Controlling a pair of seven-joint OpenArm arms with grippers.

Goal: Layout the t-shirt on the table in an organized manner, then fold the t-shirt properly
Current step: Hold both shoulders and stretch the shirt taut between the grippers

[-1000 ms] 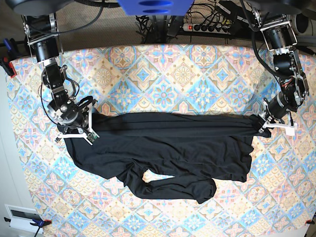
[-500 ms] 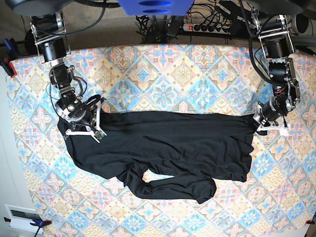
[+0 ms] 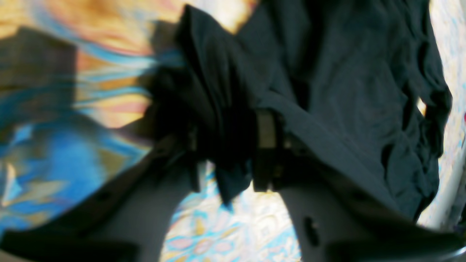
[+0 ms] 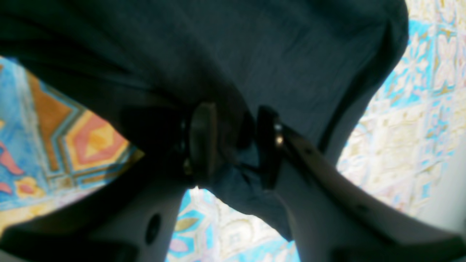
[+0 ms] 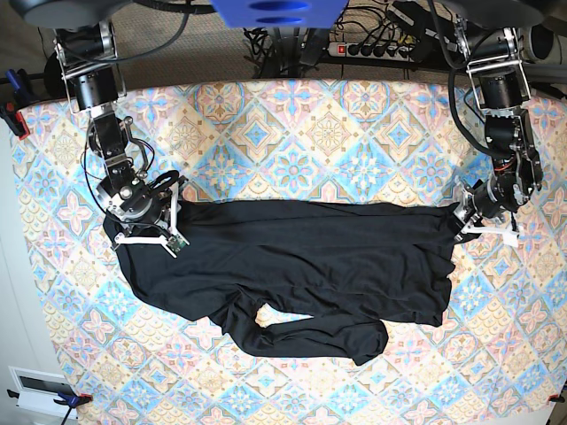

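Note:
The black t-shirt (image 5: 301,257) lies spread across the patterned table (image 5: 292,133), with a sleeve curled at its near edge. My right gripper (image 5: 171,219) is at the shirt's left upper corner and my left gripper (image 5: 462,223) at its right upper corner. In the left wrist view the left gripper (image 3: 229,156) has its jaws parted, and a bunch of the t-shirt (image 3: 346,72) hangs loose in the gap. The right wrist view shows the right gripper (image 4: 236,145) parted too, a fold of the t-shirt (image 4: 255,43) lying between its fingers (image 4: 204,138).
A power strip (image 5: 372,49) and cables lie beyond the table's far edge. Red clamps (image 5: 18,119) hold the cloth at the left edge. A white box (image 5: 40,390) sits off the near left corner.
Both grippers moved slightly down toward the table, staying over the shirt's upper corners. Their jaws, shut on the corners earlier, now stand apart.

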